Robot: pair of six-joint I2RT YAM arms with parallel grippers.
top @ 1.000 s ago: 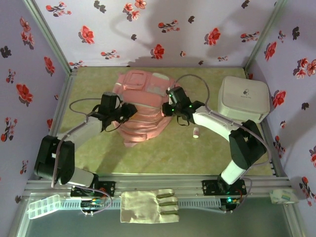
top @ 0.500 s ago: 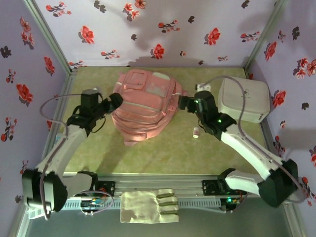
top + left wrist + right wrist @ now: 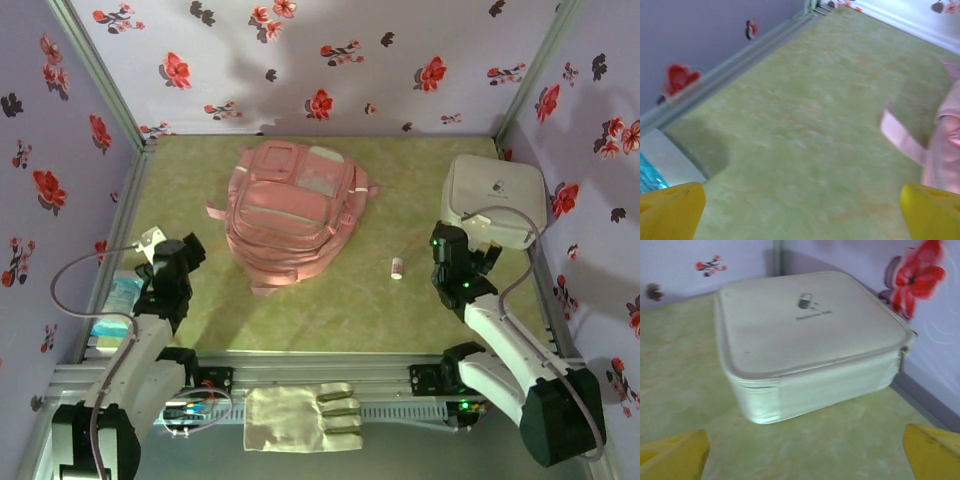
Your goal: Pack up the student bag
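Observation:
The student bag (image 3: 290, 215), a soft pink backpack with a pale panel, lies flat on the green table, front side up. In the left wrist view its strap (image 3: 901, 141) and edge (image 3: 946, 150) show at the right. My left gripper (image 3: 180, 252) hangs near the table's left side, well away from the bag. It is open (image 3: 802, 216), with bare table between its yellow fingertips (image 3: 671, 210). My right gripper (image 3: 452, 242) is to the right of the bag, just in front of the white box, open (image 3: 805, 456) and holding nothing.
A white rounded zip case (image 3: 495, 198) (image 3: 805, 340) with a small logo stands at the back right corner. A small white and pink bottle (image 3: 397, 267) lies between bag and right arm. A teal packet (image 3: 122, 295) sits at the left rail, and a pale glove (image 3: 305, 415) on the front rail.
Both arms have pulled back from the bag toward the near side, left going left and right going right. Both grippers have opened. The bag has settled flat.

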